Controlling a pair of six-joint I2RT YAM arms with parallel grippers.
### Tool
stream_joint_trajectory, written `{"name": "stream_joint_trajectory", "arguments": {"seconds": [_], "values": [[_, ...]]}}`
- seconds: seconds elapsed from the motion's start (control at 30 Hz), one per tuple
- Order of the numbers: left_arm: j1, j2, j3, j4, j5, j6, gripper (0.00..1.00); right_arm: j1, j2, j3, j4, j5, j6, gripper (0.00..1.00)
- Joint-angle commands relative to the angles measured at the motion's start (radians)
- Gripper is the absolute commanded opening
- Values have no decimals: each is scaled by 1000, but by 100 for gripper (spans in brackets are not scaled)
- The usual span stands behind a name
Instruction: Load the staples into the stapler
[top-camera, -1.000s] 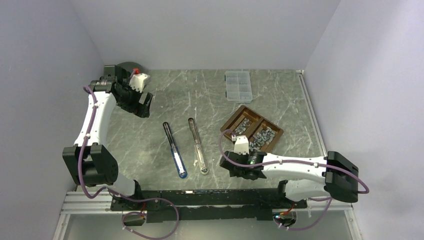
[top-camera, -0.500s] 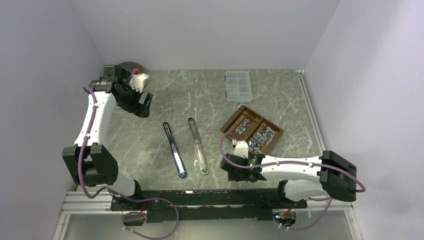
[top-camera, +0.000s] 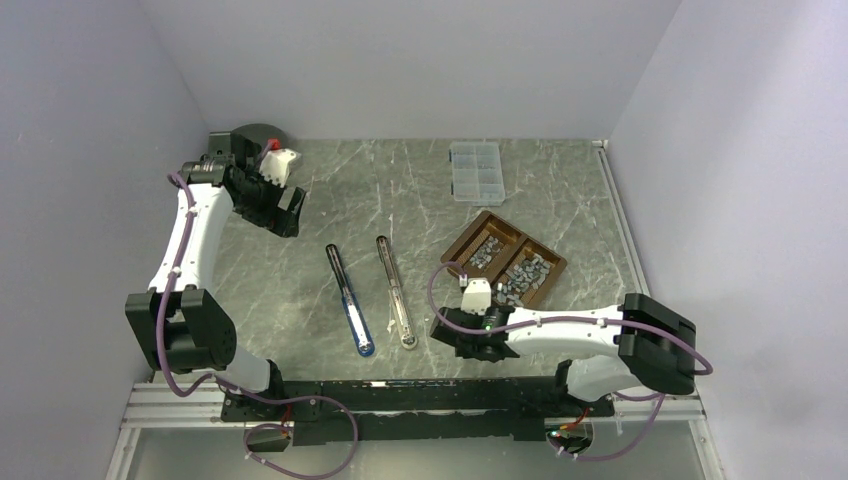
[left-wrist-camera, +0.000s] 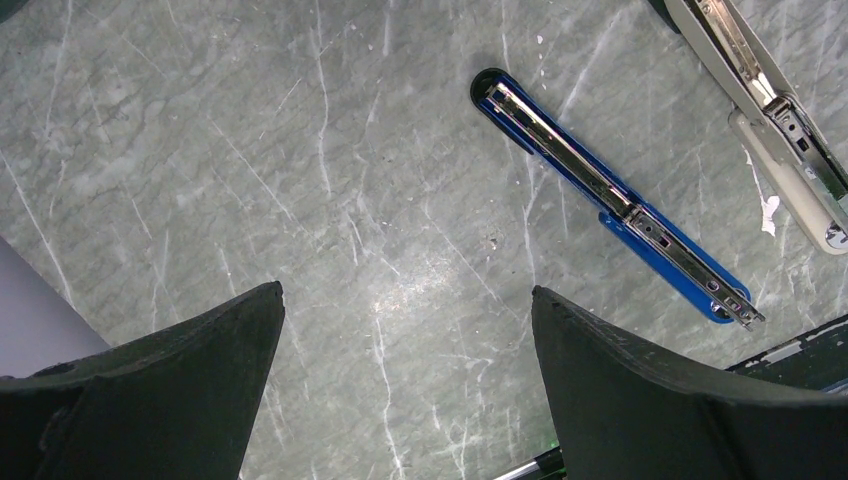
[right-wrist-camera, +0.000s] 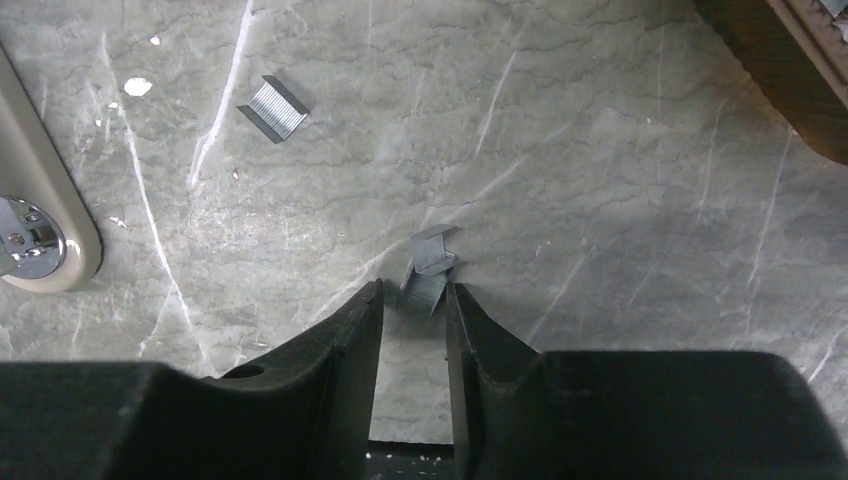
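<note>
Two opened staplers lie side by side: a blue one (top-camera: 350, 300) and a beige one (top-camera: 396, 292). In the left wrist view the blue stapler (left-wrist-camera: 610, 200) and the beige stapler (left-wrist-camera: 770, 110) lie ahead. My left gripper (top-camera: 290, 212) is open and empty, held high at the back left (left-wrist-camera: 405, 290). My right gripper (top-camera: 447, 332) is low, just right of the beige stapler's near end (right-wrist-camera: 30, 230). It (right-wrist-camera: 413, 287) is closing on a small staple strip (right-wrist-camera: 425, 290) at its fingertips, with a second piece (right-wrist-camera: 435, 250) touching it. Another strip (right-wrist-camera: 273, 107) lies loose on the table.
A brown two-compartment wooden tray (top-camera: 455, 250) holding many staple strips sits right of the staplers; its corner shows in the right wrist view (right-wrist-camera: 790, 70). A clear plastic compartment box (top-camera: 476, 172) stands at the back. A black round object (top-camera: 255, 135) is at the back left corner.
My right gripper has moved left from near the tray's front toward the beige stapler's near end. The left arm has barely moved.
</note>
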Motion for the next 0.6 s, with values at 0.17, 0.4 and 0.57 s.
{"name": "stream_joint_trajectory", "arguments": {"seconds": [0.17, 0.4, 0.57], "values": [[4, -21, 5, 18, 5, 1, 100, 18, 16, 22, -37, 41, 40, 18], [4, -28, 16, 7, 19, 0, 100, -7, -104, 115, -126, -31, -53, 7], [4, -37, 25, -16, 62, 21, 99, -194, -231, 142, -54, -308, -209, 6]]}}
